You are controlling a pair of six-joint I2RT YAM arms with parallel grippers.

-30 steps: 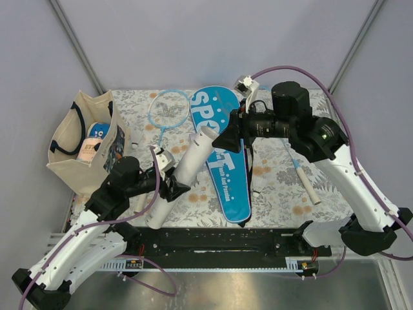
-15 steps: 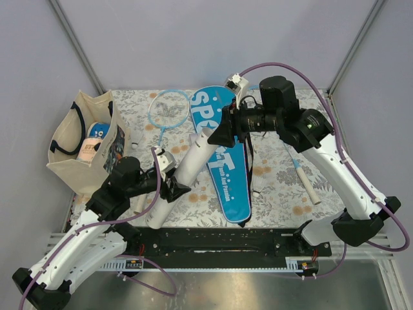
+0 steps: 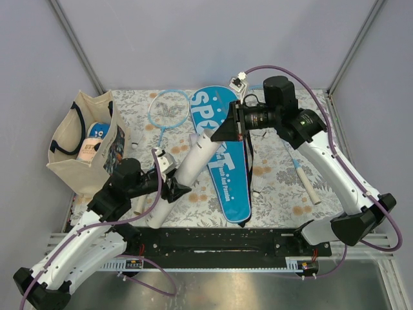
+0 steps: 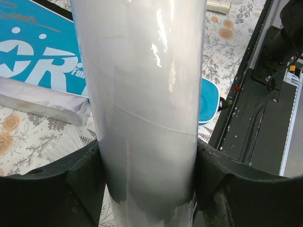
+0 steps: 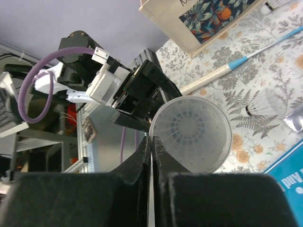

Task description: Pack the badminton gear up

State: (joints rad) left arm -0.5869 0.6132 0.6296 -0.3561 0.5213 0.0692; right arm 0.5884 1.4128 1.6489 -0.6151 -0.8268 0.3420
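Not very far along, I'd say. The left end effector was clamped around the lower part of the white tube, holding it tilted off the counter with its open mouth aimed at the right end effector. That one had its fingers pressed together with nothing visible between them, right at the rim of the tube mouth. From the right wrist view you could see down inside, and there looked to be a shuttlecock sitting in there already (just the feather pattern, so can't say how many).

What was left, as far as I could tell: a loose shuttlecock lay on the counter just past the tube from the right end effector. The blue cover lay flat underneath the right end effector with no racket in it. One racket sat on the far side of the left end effector, a second racket lay under the right arm, and a bag stood out beyond the left end effector.
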